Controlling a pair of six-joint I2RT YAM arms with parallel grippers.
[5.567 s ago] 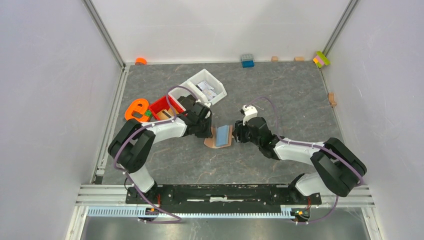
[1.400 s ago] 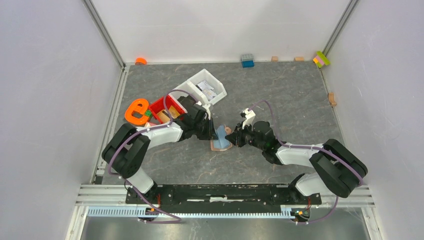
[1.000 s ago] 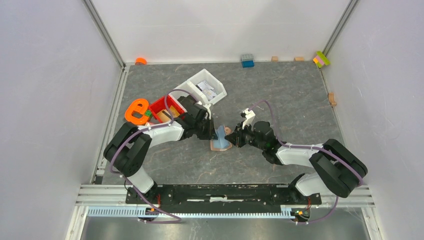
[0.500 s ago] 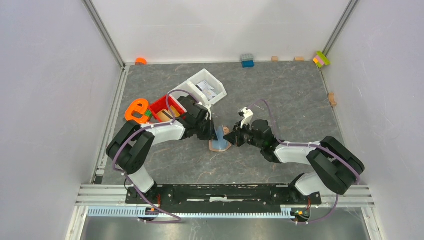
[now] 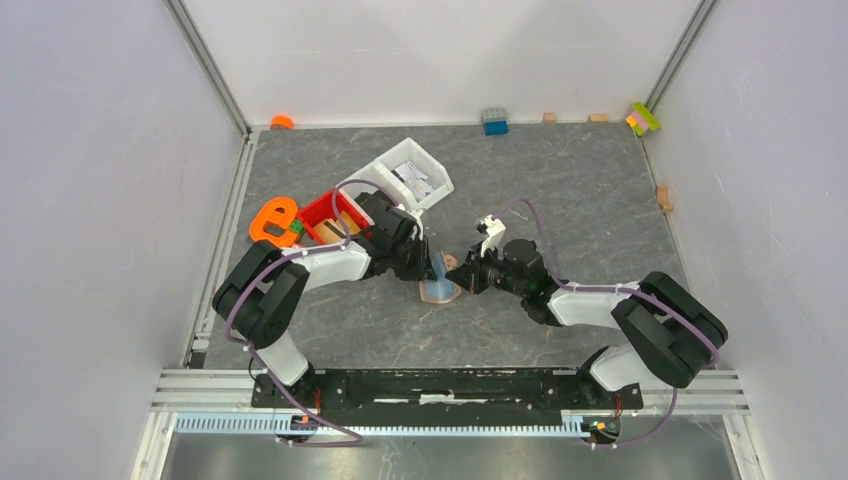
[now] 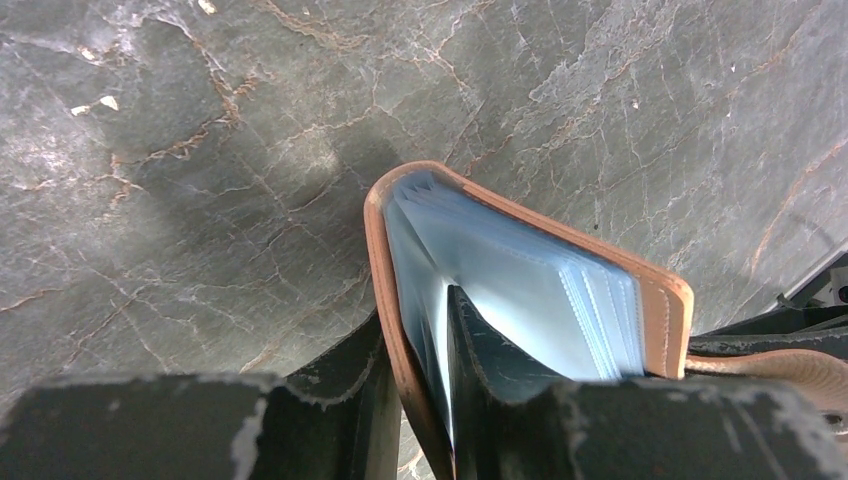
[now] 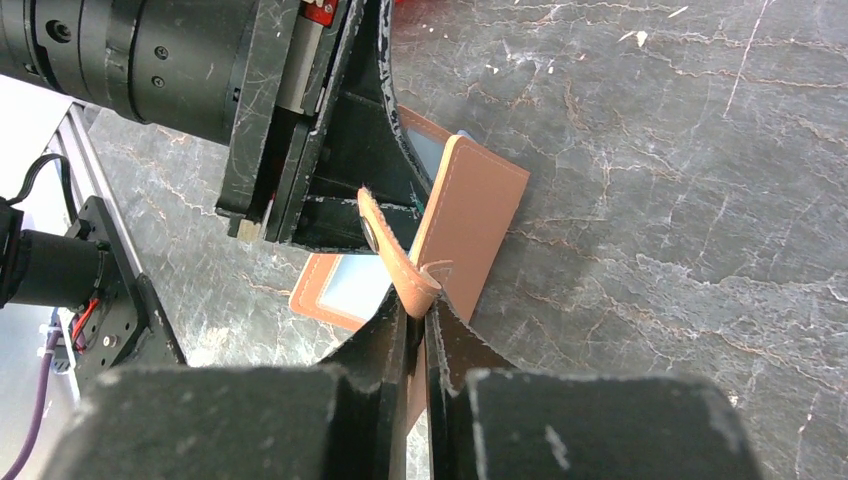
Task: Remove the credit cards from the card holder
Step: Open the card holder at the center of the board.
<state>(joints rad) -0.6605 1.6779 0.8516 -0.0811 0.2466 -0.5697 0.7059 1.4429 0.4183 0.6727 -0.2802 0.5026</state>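
The tan-brown card holder (image 5: 438,288) lies half open at the table's middle, between both grippers. My left gripper (image 5: 424,262) is shut on one brown cover (image 6: 385,270) together with a pale blue-grey leaf, and holds that cover raised. A stack of pale blue-grey leaves or cards (image 6: 520,290) fills the inside; I cannot tell cards from sleeves. No orange-yellow card shows. My right gripper (image 7: 418,315) is shut on the holder's little closing tab (image 7: 400,265), with the other cover (image 7: 475,215) tilted up in front of it.
A red bin (image 5: 325,212), a white bin (image 5: 405,177) with white-and-black packets and an orange piece (image 5: 272,222) stand just behind the left arm. A blue block (image 5: 494,121), small wooden blocks (image 5: 549,117) and a coloured block (image 5: 643,118) line the back wall.
The holder lay flatter and more open 5.6 s ago; now the left cover stands raised and the blue inside looks narrower. Over the last second both grippers barely moved.
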